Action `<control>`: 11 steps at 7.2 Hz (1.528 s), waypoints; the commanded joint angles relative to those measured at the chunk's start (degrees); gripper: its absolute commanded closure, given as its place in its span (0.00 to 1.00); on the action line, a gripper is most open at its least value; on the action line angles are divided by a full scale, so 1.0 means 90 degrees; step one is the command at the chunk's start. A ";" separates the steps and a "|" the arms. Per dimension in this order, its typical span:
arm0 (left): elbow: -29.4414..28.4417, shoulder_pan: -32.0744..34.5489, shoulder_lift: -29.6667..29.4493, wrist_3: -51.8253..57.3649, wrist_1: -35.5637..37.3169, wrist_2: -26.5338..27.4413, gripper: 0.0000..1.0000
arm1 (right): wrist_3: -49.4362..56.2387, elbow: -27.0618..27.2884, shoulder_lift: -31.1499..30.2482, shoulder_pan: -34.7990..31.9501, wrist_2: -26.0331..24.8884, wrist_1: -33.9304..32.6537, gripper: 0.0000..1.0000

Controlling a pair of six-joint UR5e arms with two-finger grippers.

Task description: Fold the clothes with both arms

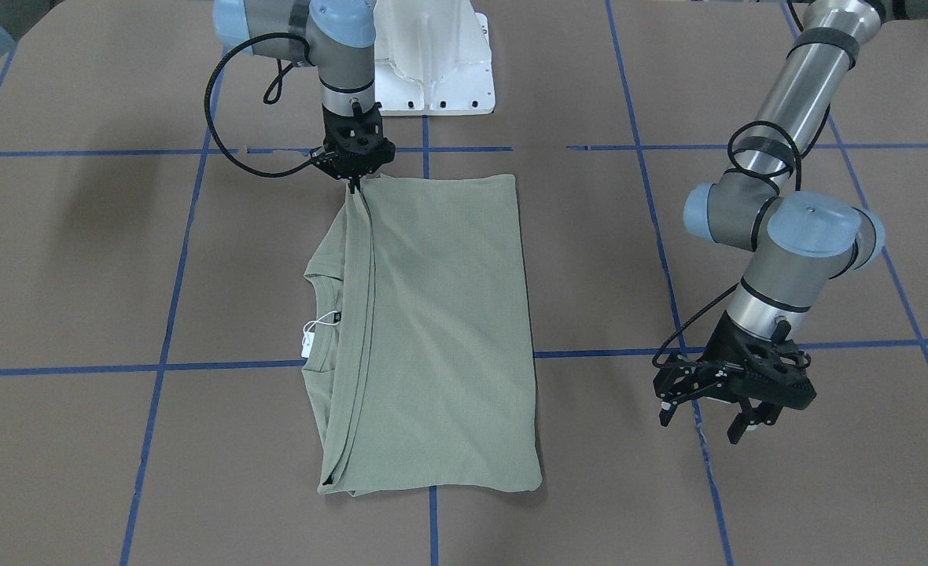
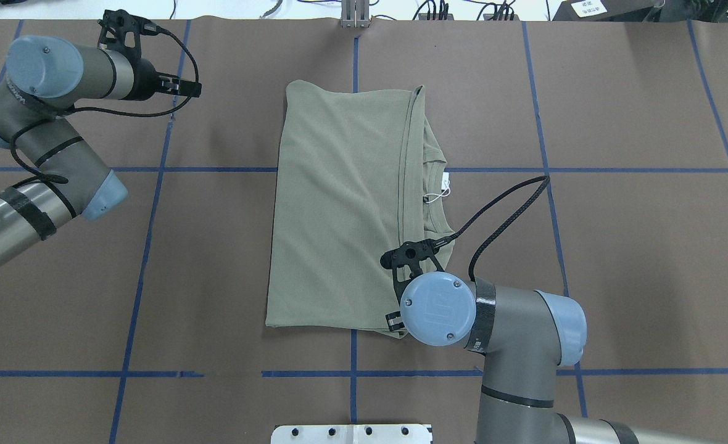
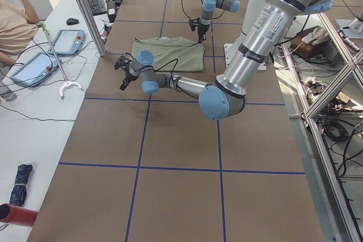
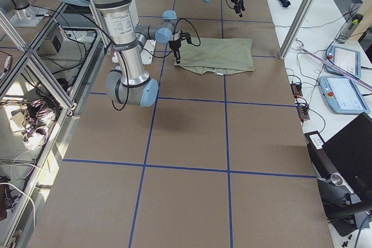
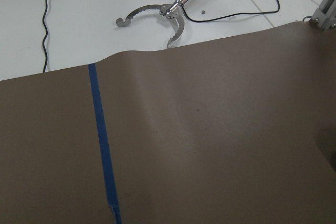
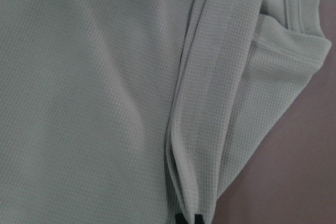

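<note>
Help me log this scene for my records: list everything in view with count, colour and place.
Shirt: one, sage green, folded, mid-table.
Tag: one, white, at the shirt's neck.
Table: one, brown with blue tape lines, under all.
Base plate: one, white, table edge at the robot.
Tablets: two, grey-blue, side bench.
Person: one, beige top, by that bench.
Left tool: one, black, open, over bare table.
Right tool: one, black, shut on the shirt's robot-side edge.
</note>
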State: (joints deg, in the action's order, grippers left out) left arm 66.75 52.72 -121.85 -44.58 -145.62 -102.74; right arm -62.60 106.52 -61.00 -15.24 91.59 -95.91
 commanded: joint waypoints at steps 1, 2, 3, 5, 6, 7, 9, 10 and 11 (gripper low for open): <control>0.0015 -0.0028 0.0091 -0.0007 -0.0060 0.0000 0.00 | 0.0002 0.0058 -0.0010 -0.0035 -0.0001 -0.0017 0.91; 0.0006 -0.0038 0.0140 -0.0007 -0.0225 0.0000 0.00 | -0.0007 0.0117 -0.0010 -0.0035 -0.0001 -0.0027 0.88; 0.0006 -0.0048 0.0141 -0.0094 -0.0246 0.0000 0.00 | -0.0114 0.0205 -0.0058 -0.0064 -0.0059 -0.0017 0.99; 0.0006 -0.0106 0.0141 -0.0134 -0.0255 0.0000 0.00 | -0.1044 0.0516 -0.0436 -0.0113 -0.0225 0.0060 1.00; 0.0006 -0.0106 0.0141 -0.0134 -0.0246 0.0000 0.00 | -0.2154 0.0760 -0.0613 0.0100 -0.0303 0.0071 1.00; 0.0006 -0.0106 0.0141 -0.0124 -0.0246 0.0000 0.00 | -0.3123 0.0801 -0.0731 0.0576 -0.0912 0.0216 0.99; 0.0006 -0.0116 0.0141 -0.0134 -0.0246 0.0000 0.00 | -0.4348 0.0743 -0.1490 0.1407 -0.2133 0.1451 0.60; 0.0006 -0.0116 0.0141 -0.0124 -0.0246 0.0000 0.00 | -0.4314 0.0743 -0.1571 0.1449 -0.2323 0.1670 0.01; 0.0015 -0.0116 0.0141 -0.0124 -0.0246 0.0000 0.00 | -0.4217 0.0781 -0.1495 0.1353 -0.2305 0.1682 0.00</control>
State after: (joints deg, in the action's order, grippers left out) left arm 66.81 51.68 -120.59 -45.73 -147.83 -102.74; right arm -100.44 113.33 -74.18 -3.10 72.16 -82.35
